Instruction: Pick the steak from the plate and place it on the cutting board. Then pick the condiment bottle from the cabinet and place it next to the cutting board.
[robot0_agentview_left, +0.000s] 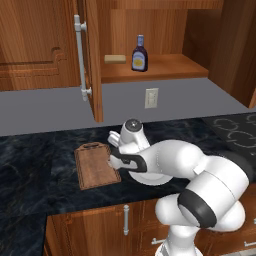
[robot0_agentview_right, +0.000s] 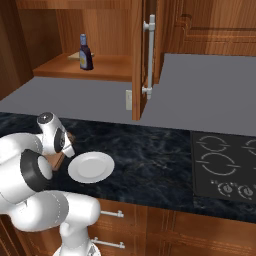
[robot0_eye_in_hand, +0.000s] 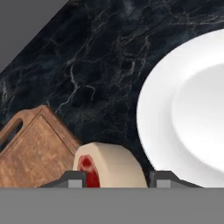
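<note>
End effector (robot0_eye_in_hand: 114, 178) is gripping the steak (robot0_eye_in_hand: 109, 168), jaws clamped on either side of it; the steak is showing its pale fat rim and a red patch in the hand view. The steak is sitting up off the desk, between the cutting board (robot0_eye_in_hand: 33, 151) and the plate (robot0_eye_in_hand: 166, 109), over the dark marble desk (robot0_eye_in_hand: 100, 65) gap. The plate is lying bare and white on the desk, just beside the board. In the left base view the hand is hovering at the right edge of the cutting board (robot0_agentview_left: 95, 167), the arm covering most of the plate (robot0_agentview_left: 150, 179). In the right base view the plate (robot0_agentview_right: 91, 167) is lying in front of the arm, the board mostly hidden behind it. The condiment bottle (robot0_agentview_left: 139, 54) is standing upright on the shelf inside the open cabinet (robot0_agentview_left: 165, 70), near a flat tan block (robot0_agentview_left: 115, 59). The cabinet door (robot0_agentview_left: 92, 60) is standing open, grey bar handle (robot0_agentview_left: 80, 57) facing left.
</note>
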